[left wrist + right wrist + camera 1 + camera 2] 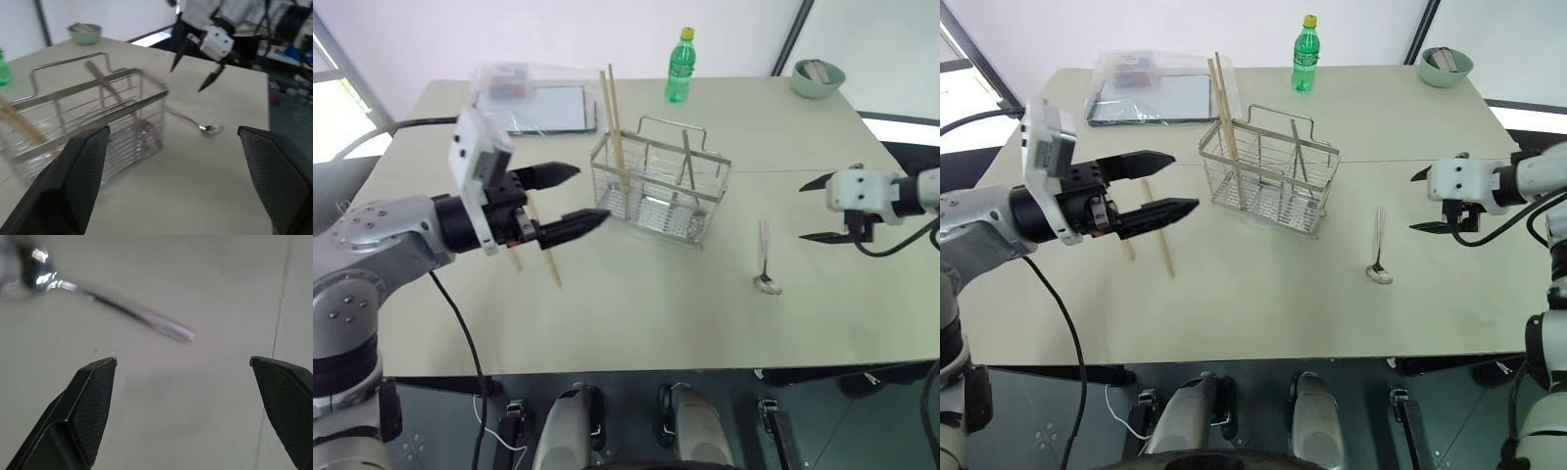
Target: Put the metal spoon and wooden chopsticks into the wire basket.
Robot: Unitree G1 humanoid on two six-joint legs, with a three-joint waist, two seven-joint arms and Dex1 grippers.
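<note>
nearby, green bottle (679, 67), bowl (818, 78), plastic bag (530, 93) — both hands, left (570, 201) and right (817, 210), open, empty

Silver arms, black-fingered end effectors (570, 201)

The tabletop (636, 313) is a smooth, matt pale surface. The wire basket (661, 181) is thin bright metal rod, silvery and lightly glossy. The metal spoon (765, 264) is polished — its bowl throws a sharp glint. The wooden chopsticks (615, 127) are bare, dull, light-tan wood. The left tool (570, 199) and right tool (820, 210) have matt black fingers (80, 181) — finely textured inner pads. The bottle (679, 67) is glossy green plastic; the bag (533, 93) is clear, shiny film.
</note>
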